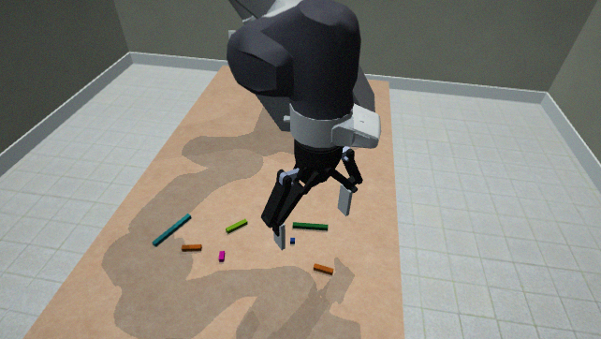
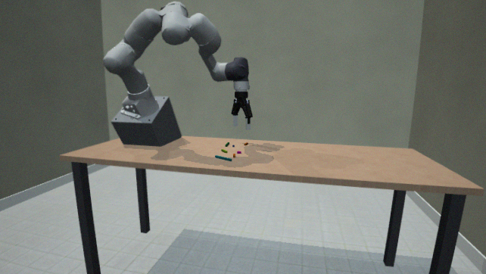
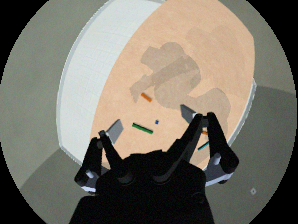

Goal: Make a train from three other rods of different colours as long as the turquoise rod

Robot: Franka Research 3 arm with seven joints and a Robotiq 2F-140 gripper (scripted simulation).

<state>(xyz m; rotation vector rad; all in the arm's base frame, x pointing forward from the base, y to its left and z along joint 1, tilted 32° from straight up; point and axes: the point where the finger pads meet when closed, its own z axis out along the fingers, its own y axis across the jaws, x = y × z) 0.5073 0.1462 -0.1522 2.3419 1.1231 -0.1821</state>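
Several rods lie flat and apart on the wooden table. The turquoise rod [image 1: 171, 229] lies at the left. An orange rod [image 1: 191, 247] is just right of it, a magenta rod [image 1: 221, 256] further right, and a lime rod [image 1: 236, 226] behind them. A green rod [image 1: 310, 226] and a small blue rod [image 1: 292, 241] lie in the middle, and a second orange rod [image 1: 323, 269] at the front right. My gripper [image 1: 313, 222] is open and empty, high above the green and blue rods. In the wrist view the green rod [image 3: 140, 127], the blue rod [image 3: 156, 121] and an orange rod [image 3: 147, 96] show.
The robot base [image 2: 145, 121] stands on the far left end of the table. The arm's shadow falls across the rods. The table's long edges lie left and right of the rods in the top view.
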